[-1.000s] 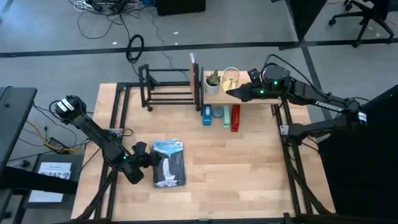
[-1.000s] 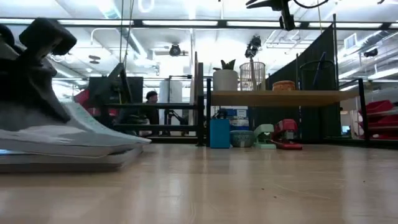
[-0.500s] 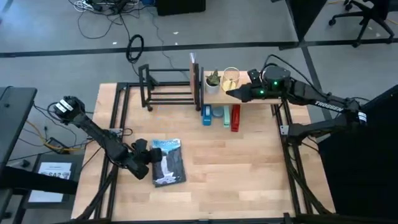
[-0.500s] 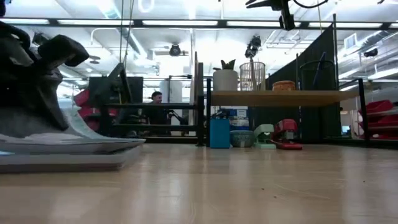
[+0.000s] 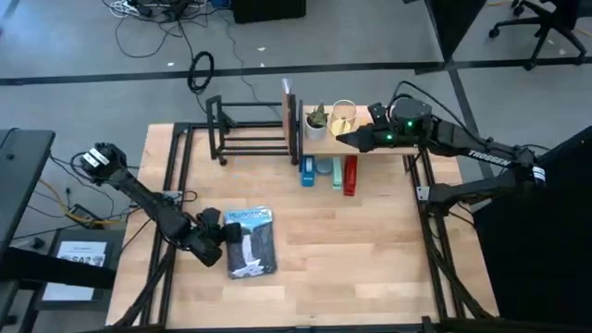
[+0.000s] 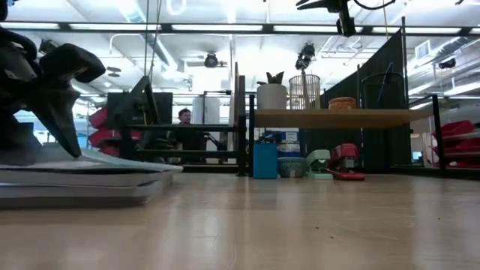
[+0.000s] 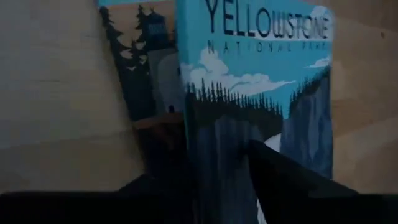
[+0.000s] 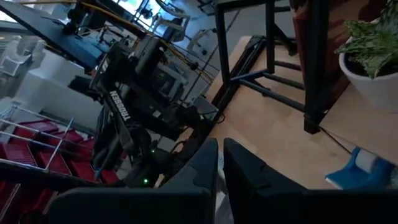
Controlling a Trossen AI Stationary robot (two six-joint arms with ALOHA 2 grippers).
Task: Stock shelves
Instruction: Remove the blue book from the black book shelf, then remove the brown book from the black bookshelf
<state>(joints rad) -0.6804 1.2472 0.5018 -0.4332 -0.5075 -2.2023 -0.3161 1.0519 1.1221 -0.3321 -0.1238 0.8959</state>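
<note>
Compared with half a second earlier, the left gripper and the books sit slightly nearer the plank shelf; the right arm is unchanged. Two flat books lie stacked on the tabletop, well apart from the plank shelf, the upper one titled "Yellowstone". The left gripper's fingers rest spread on the book covers, unclamped. The right gripper hovers over the plank shelf beside the wire basket, its fingers pressed nearly together on nothing. A potted plant also stands on the plank shelf; the black rack adjoins it, on the side away from the right arm.
</note>
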